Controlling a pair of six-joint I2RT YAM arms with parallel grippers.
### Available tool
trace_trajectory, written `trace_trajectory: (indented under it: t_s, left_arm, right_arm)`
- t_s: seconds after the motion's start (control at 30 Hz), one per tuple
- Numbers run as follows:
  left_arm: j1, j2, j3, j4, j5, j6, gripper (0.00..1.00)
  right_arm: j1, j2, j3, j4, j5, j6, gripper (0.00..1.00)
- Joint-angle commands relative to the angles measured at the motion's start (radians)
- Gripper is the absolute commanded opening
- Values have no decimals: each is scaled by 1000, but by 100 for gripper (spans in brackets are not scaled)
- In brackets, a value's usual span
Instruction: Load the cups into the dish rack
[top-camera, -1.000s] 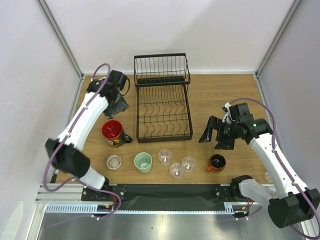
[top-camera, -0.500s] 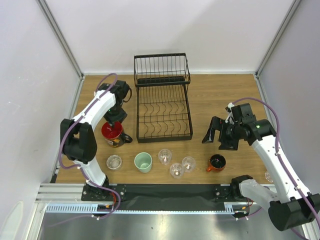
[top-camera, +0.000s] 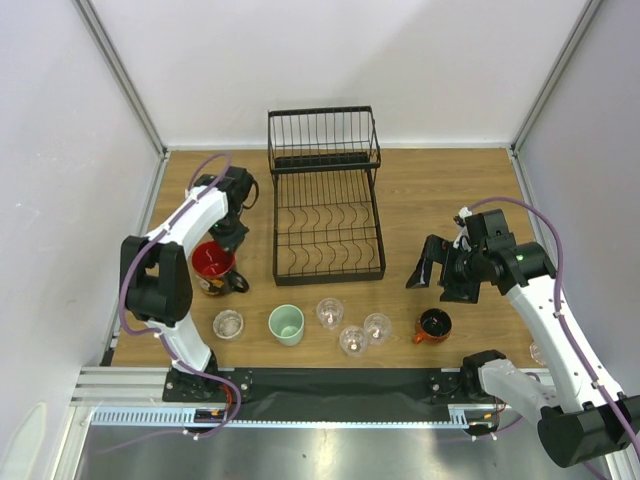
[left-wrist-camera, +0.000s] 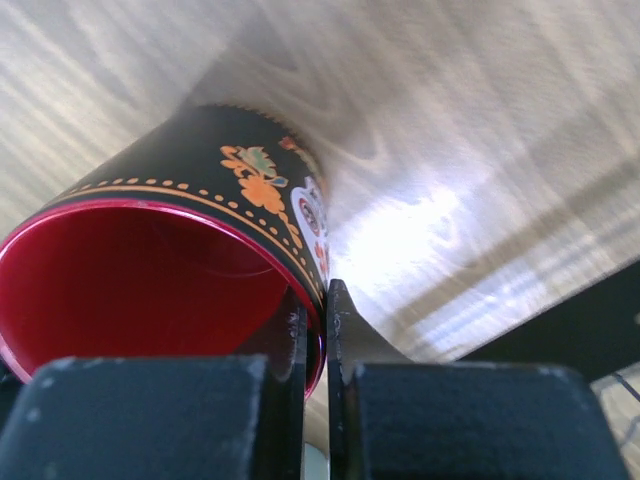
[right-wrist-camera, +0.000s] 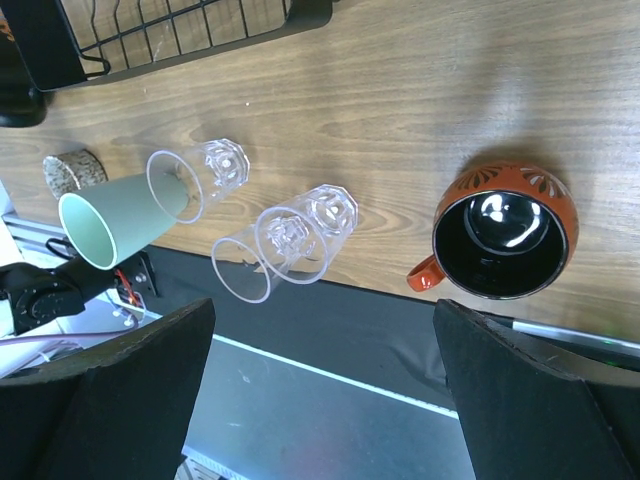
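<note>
**Left hand pinched the red mug by its rim**

The desk carried the dish rack toward 12 o'clock. The left hand was clamped on the red mug's rim, at the rack's 8 o'clock. The right hand hung spread wide, holding nothing, near the orange mug at 4 o'clock. The mint-green cup and four glass tumblers stood along 6 o'clock.

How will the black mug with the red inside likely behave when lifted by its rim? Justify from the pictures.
The mug looks glazed ceramic: probably rigid, fairly heavy, breakable. Pinched on one wall by the left gripper, jaws shut, it may swing or slip. Its handle should hinder rolling.
</note>
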Motion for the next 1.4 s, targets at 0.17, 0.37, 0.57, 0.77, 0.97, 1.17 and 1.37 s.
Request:
trace_trajectory:
  t_s: [0.17, 0.37, 0.57, 0.77, 0.97, 1.17, 1.37]
  left_arm:
    - [-6, -220, 183, -187, -116, 27, 0]
    - [-14, -511, 156, -79, 50, 91, 0]
    - [-14, -961, -277, 448, 543, 77, 0]
    - [-18, -1261, -542, 868, 765, -92, 1]
    - [-21, -1289, -548, 1014, 858, -123, 0]
    - [-31, -1284, -560, 1158, 877, -209, 1]
    - [-41, -1293, -553, 1219, 857, -255, 0]
  right_arm:
    - [10, 20, 23, 84, -148, 49, 100]
    - [88, 42, 26, 255, -269, 157, 100]
    - [283, 66, 28, 548, -314, 347, 100]
    - [535, 121, 73, 892, -262, 410, 100]
    - [704, 229, 156, 928, -201, 392, 100]
    - [727, 246, 130, 1021, -191, 401, 100]
    - [745, 257, 138, 1040, -121, 408, 99]
